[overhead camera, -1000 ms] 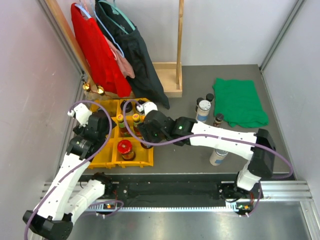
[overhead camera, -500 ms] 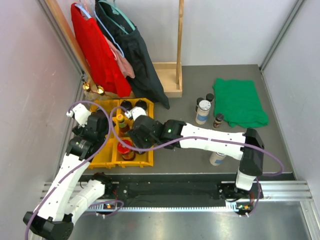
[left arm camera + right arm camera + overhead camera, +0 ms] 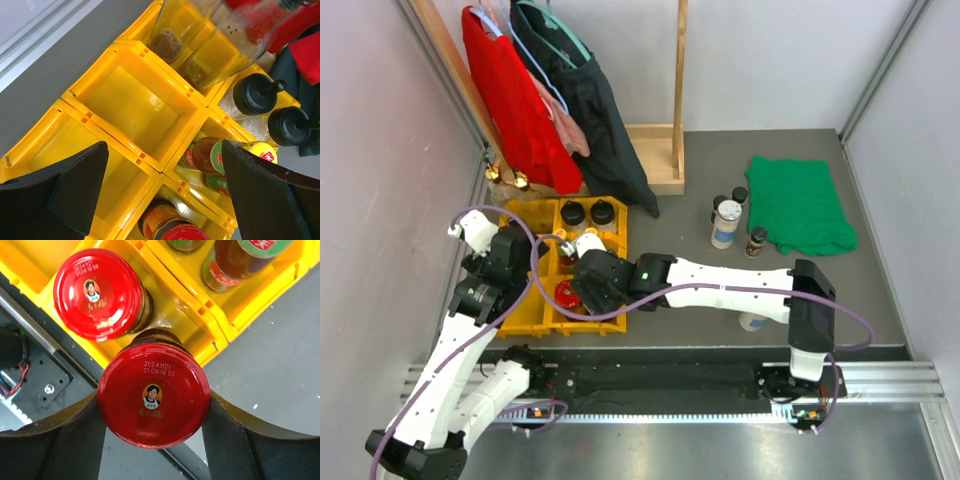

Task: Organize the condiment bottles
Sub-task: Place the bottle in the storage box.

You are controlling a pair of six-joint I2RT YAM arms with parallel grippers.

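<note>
My right gripper (image 3: 154, 396) is shut on a red-lidded jar (image 3: 154, 395), held over the near right corner of the yellow tray (image 3: 175, 315). A second red-lidded jar (image 3: 97, 294) stands in that corner compartment, with yellow-capped sauce bottles (image 3: 227, 262) in the compartment behind it. In the top view the right gripper (image 3: 592, 285) hides the held jar. My left gripper (image 3: 165, 185) hangs open above the tray's empty left compartments (image 3: 132, 107). Two black-capped jars (image 3: 255, 94) and two tall clear bottles (image 3: 200, 45) fill the far compartments. More bottles (image 3: 727, 222) stand on the table to the right.
A green cloth (image 3: 800, 205) lies at the back right. A wooden rack (image 3: 660, 150) with hanging clothes (image 3: 525, 110) stands behind the tray. A pale canister (image 3: 755, 320) stands by the right arm's elbow. A black rail (image 3: 660, 380) runs along the near edge.
My right arm has swung left and toward the near edge with the red-lidded jar, uncovering the black-capped jars. The left arm has barely moved.
</note>
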